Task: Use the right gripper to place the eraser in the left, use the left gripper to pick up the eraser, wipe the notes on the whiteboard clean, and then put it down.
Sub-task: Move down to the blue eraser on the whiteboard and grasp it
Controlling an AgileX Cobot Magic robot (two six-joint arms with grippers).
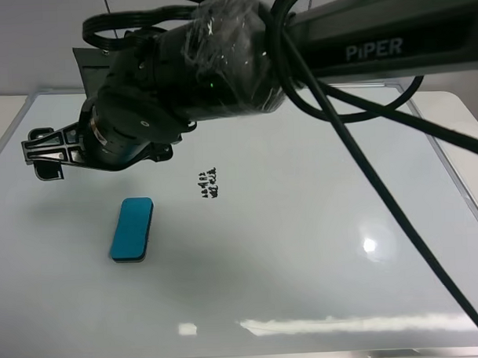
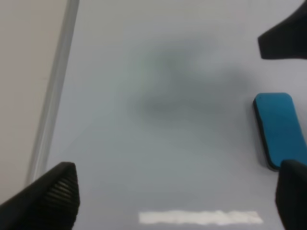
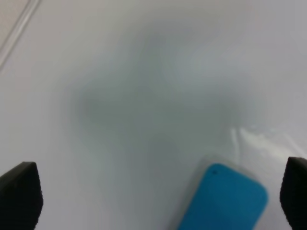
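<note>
The eraser [image 1: 131, 229] lies flat on the whiteboard [image 1: 303, 224] (near the notes [image 1: 208, 182]); right tool [image 3: 162, 167] and left tool [image 2: 177, 175] both spread, empty.

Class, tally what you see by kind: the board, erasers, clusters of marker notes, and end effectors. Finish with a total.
whiteboard: 1
eraser: 1
cluster of notes: 1
end effectors: 2, the left end effector and the right end effector
Total: 5
</note>
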